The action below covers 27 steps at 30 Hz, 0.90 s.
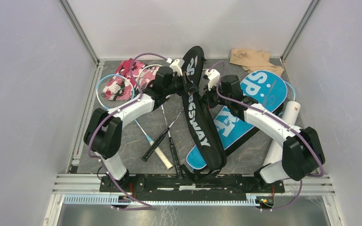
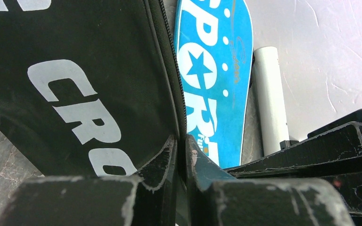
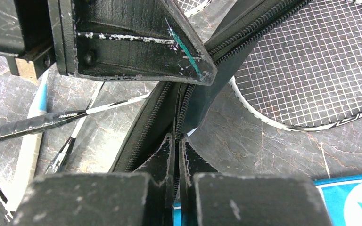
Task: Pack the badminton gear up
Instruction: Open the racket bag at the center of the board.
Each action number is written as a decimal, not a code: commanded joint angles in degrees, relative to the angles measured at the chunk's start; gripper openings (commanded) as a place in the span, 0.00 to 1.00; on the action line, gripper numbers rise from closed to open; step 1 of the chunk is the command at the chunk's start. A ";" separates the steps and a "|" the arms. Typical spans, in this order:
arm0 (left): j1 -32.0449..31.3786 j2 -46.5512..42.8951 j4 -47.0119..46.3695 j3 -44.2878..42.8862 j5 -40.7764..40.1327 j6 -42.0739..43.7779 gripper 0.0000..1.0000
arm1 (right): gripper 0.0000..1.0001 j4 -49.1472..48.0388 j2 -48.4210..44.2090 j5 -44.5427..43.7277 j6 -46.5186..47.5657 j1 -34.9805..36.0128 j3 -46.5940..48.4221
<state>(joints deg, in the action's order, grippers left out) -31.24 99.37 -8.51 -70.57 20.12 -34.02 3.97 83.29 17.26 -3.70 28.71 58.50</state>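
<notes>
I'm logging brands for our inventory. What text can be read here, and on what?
"SSWAY": black cover, top view, start hidden.
"CRO": same cover, left wrist view.
"SPOR": blue cover, star inside the O.
Small print on the racket handle: "CROSSWAY".
Red mark on the white tube: too small.

Two robot arms, the left arm [image 1: 132,109] and right arm [image 1: 264,117]: glossy white shells, chunky black joints, looping thin purple cables [image 1: 89,145], scuffed black fingers [image 2: 162,165] flecked with white scratches.
</notes>
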 commanded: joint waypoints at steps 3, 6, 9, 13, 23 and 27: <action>1.17 -3.12 -4.04 0.92 2.58 -1.88 0.06 | 0.00 -1.83 -3.30 -2.46 1.44 -0.64 -0.07; 1.72 -3.26 -4.14 1.28 2.62 -2.70 0.02 | 0.00 -1.62 -3.55 -3.32 1.56 -1.00 -0.28; 2.80 -3.62 -4.25 1.60 2.85 -3.78 0.02 | 0.00 -1.22 -3.89 -4.19 1.53 -1.75 -0.39; 3.85 -4.35 -5.01 1.96 3.99 -4.50 0.02 | 0.00 -1.38 -4.18 -4.58 1.07 -2.50 -0.97; 4.92 -4.76 -7.39 3.33 6.75 -6.67 0.02 | 0.00 -1.38 -4.07 -5.65 -0.16 -3.44 -1.46; 5.05 -4.97 -7.53 3.56 7.05 -6.50 0.02 | 0.00 -1.44 -4.10 -5.66 -0.68 -4.19 -1.81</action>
<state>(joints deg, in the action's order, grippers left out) -28.23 97.54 -13.41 -67.42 27.44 -39.64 2.74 81.19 16.23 -3.92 26.89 57.49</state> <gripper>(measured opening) 0.121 0.018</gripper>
